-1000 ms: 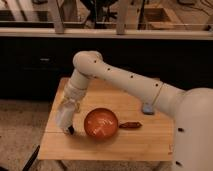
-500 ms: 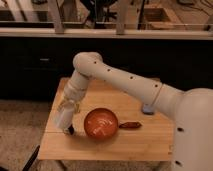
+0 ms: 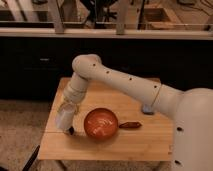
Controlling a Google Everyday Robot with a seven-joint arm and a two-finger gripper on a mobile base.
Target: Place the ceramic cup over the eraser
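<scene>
My gripper (image 3: pixel 66 120) is at the left side of the wooden table (image 3: pixel 145 142), at the end of the arm that reaches down from the right. It is shut on the ceramic cup (image 3: pixel 64 116), a small off-white cylinder held tilted just above the tabletop. A small dark piece (image 3: pixel 71 131) shows at the cup's lower edge; I cannot tell whether it is the eraser or a fingertip. A small pale blue-grey block (image 3: pixel 148 109) lies at the table's right side, next to the arm.
A wide glossy orange-red bowl (image 3: pixel 101 123) stands just right of the cup. A small reddish-brown object (image 3: pixel 131 125) lies to the right of the bowl. The table's left edge is close to the gripper. A dark cabinet stands behind the table.
The gripper with the cup has shifted slightly left and down. The bowl and the other objects have not moved.
</scene>
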